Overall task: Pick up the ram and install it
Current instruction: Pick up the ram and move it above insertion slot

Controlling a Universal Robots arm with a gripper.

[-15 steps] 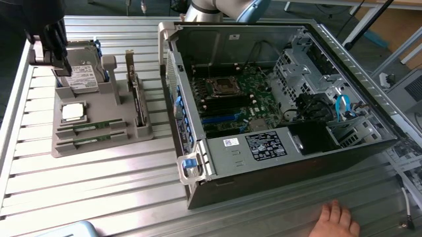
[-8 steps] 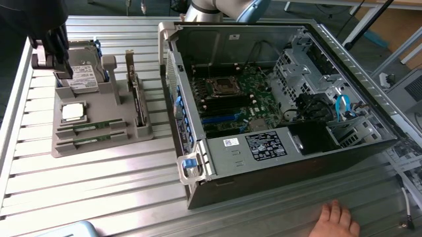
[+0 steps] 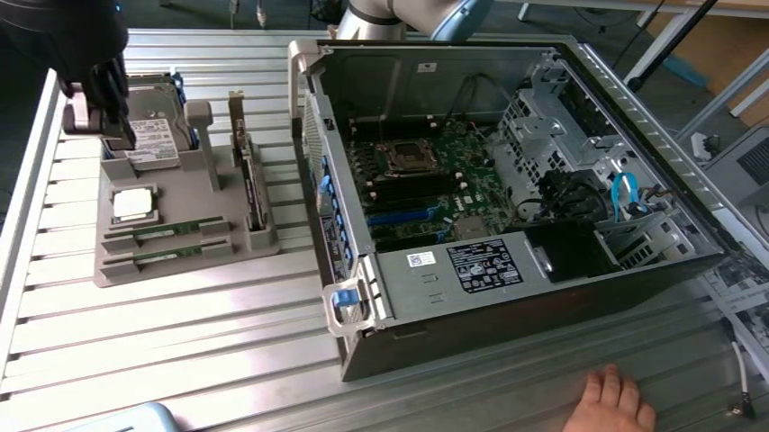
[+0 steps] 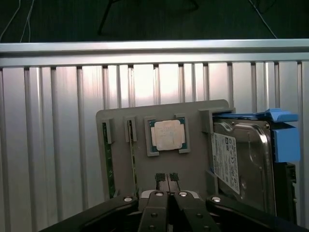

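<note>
Two green ram sticks [image 3: 162, 230] [image 3: 160, 256] lie in slots at the near end of a grey holder tray [image 3: 229, 243] on the exterior view's left. In the wrist view the same ram sticks [image 4: 107, 159] [image 4: 132, 154] stand side by side on the tray [image 4: 193, 164]. My gripper [image 3: 111, 121] hangs above the tray's middle, between the hard drive and the ram, well apart from the ram. In the wrist view my gripper [image 4: 167, 180] is shut with nothing between its fingers.
The tray also carries a silver processor [image 4: 167, 134], a hard drive [image 4: 241, 159] in a blue caddy, and a dark expansion card [image 3: 248, 184]. An open computer case [image 3: 360, 297] with its motherboard [image 3: 438, 180] lies right of the tray. A person's hand [image 3: 615, 402] rests by the case's near side.
</note>
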